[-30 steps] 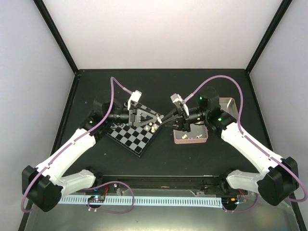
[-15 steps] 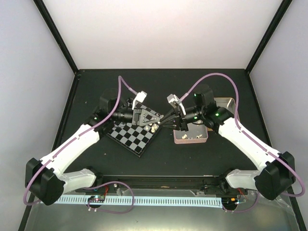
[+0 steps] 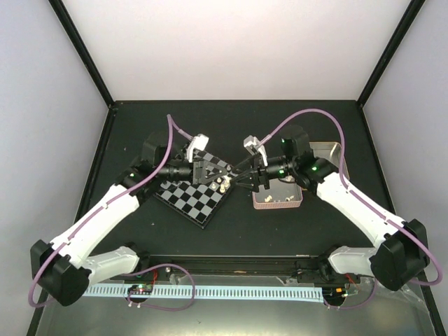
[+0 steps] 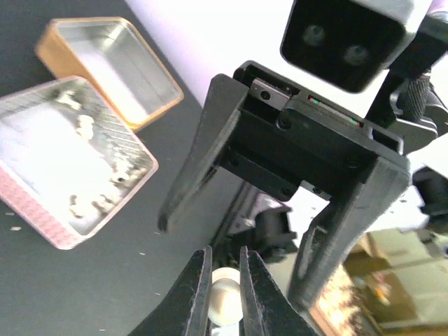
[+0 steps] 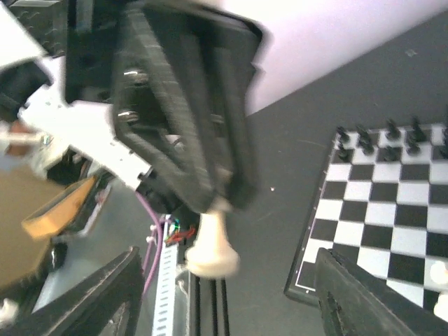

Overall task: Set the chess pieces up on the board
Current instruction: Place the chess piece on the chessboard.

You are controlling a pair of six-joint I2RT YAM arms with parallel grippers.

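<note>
Where the arms meet: over the right corner of the board (image 3: 186, 198), in the middle of the top view.
The left gripper (image 4: 225, 262): its two fingers are squeezed tight on one white piece (image 4: 225, 302), at the bottom middle of the left wrist view.
The white piece, seen from the right wrist: it hangs from the tips of the left gripper (image 5: 220, 203), with its round foot pointing down (image 5: 211, 246). It is in the air, left of the board (image 5: 378, 210), and does not touch it.
The right gripper (image 4: 232, 262): its fingers stand wide apart with the white piece between them. It faces the left gripper, very near it.
The board: it lies turned like a diamond, left of the middle in the top view.
Other chess pieces (image 4: 82, 128): many little white ones lie in the pink tin (image 4: 42, 213), at the left of the left wrist view. A few more stand at the board's lower right edge (image 5: 439, 274).
The black figures (image 5: 378, 136): they stand in rows along the board's top edge in the right wrist view.
The gold tin (image 4: 50, 43): it sits just beside the pink tin, in the upper left of the left wrist view.
</note>
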